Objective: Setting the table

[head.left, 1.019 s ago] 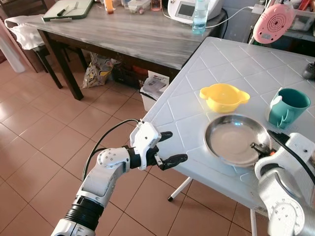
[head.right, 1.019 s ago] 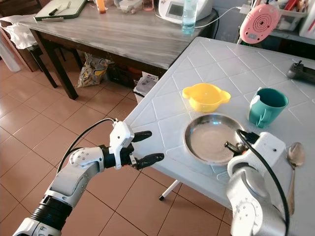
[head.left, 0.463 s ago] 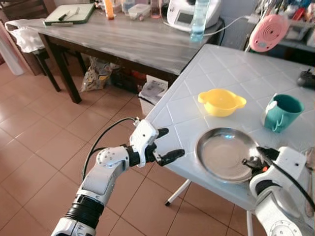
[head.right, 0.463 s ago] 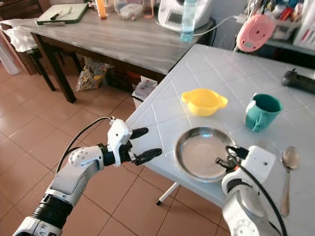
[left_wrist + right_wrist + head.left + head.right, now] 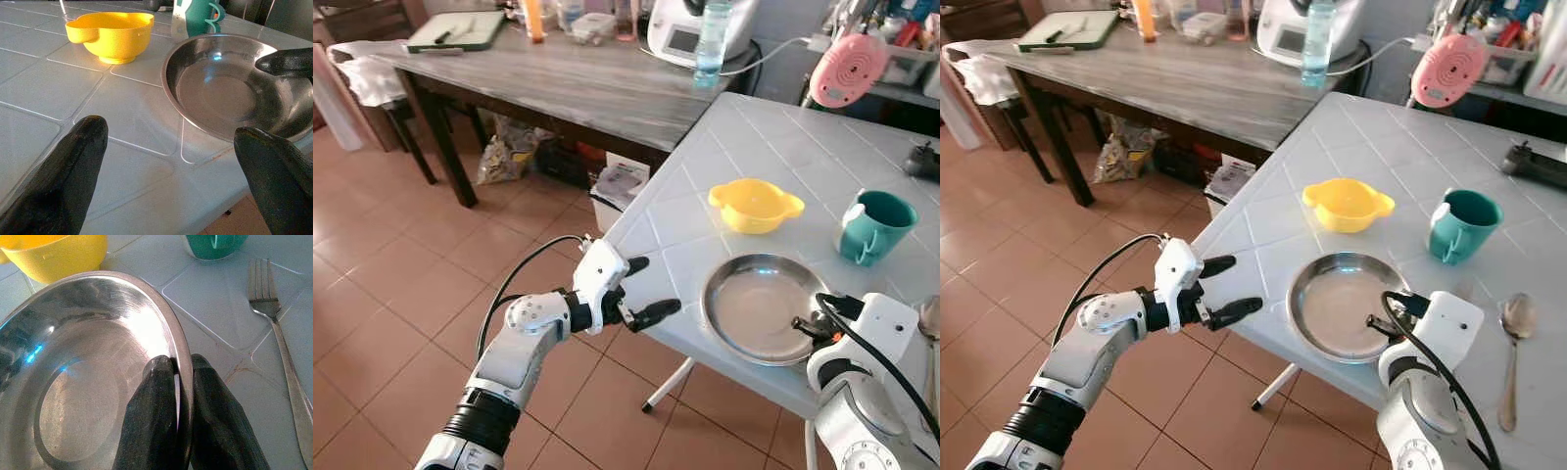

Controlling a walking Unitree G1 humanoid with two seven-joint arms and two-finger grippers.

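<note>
We've got the R gripper (image 5: pixel 182 377) pinching the plate (image 5: pixel 1332 304) rim; L gripper (image 5: pixel 1226 289) spread, idle. Slide it slow, keep it flat, clear of the bowl (image 5: pixel 1347 204).

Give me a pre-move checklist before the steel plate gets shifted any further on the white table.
1. Right gripper pinching the steel plate rim, one finger inside, one outside: ok.
2. Plate lying flat on the white table: ok.
3. Yellow bowl apart from the plate: ok.
4. Teal mug upright, apart from the plate: ok.
5. Fork close beside the right gripper, could be nudged: not ok.
6. Left gripper open at the table edge, holding nothing: ok.
</note>
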